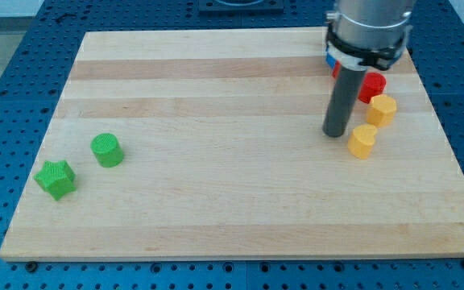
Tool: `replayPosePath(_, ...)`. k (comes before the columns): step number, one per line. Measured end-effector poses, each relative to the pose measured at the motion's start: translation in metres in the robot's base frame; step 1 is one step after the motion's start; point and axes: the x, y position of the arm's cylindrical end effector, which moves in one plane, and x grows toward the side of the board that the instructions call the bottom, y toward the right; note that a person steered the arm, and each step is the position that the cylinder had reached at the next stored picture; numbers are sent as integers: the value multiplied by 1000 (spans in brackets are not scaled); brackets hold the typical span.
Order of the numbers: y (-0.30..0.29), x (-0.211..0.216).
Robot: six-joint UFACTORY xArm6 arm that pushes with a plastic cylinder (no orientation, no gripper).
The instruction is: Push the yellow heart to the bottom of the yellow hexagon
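So my tip (334, 133) is down on the wooden board (216, 201), over toward the view's right side. No fingers on this thing, it's just a plain dark rod, so there's nothing to open or close and it isn't holding anything.

The yellow heart (362, 141) is just to the right of the tip and a touch lower, very close, but I can't tell if they're actually touching. The yellow hexagon (382, 110) sits up and to the right of the heart, just beside it. Above that is a red round block (371, 86), partly hidden behind the rod. There's also a bit of a blue block (330, 61) peeking out by the arm, shape's hidden.

Way over on the view's left, well apart from all that, sit a green cylinder (106, 151) and a green star (55, 179) near each other.
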Motion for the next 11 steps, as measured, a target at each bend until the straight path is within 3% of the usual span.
replayPosePath(1,-28,8)
replayPosePath(5,38,21)
replayPosePath(7,34,51)
replayPosePath(11,36,46)
